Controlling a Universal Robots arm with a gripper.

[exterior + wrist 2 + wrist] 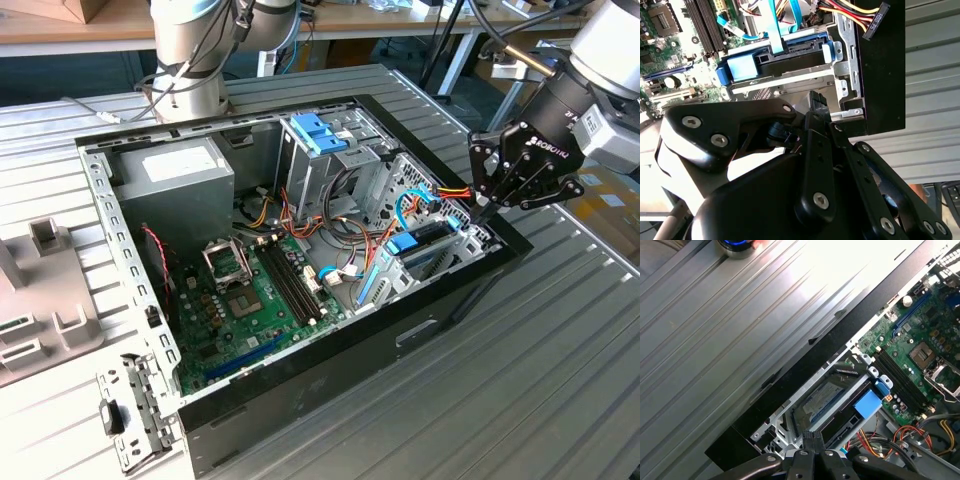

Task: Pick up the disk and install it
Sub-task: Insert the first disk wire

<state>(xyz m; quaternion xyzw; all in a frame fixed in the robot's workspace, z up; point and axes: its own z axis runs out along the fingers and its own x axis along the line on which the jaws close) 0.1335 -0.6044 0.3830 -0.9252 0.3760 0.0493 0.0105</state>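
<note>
This is a robotics lab or workshop. An opened computer case (300, 250) lies on a ribbed metal table (560, 360). Wooden workbenches (90, 35) stand behind.

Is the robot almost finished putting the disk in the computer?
Nearly, it seems. The flat silver disk with the white label already lies in the metal bay with blue tabs by the black case wall. The black robot hand hovers above it, holding nothing. Whether it's fully seated isn't visible.
</note>
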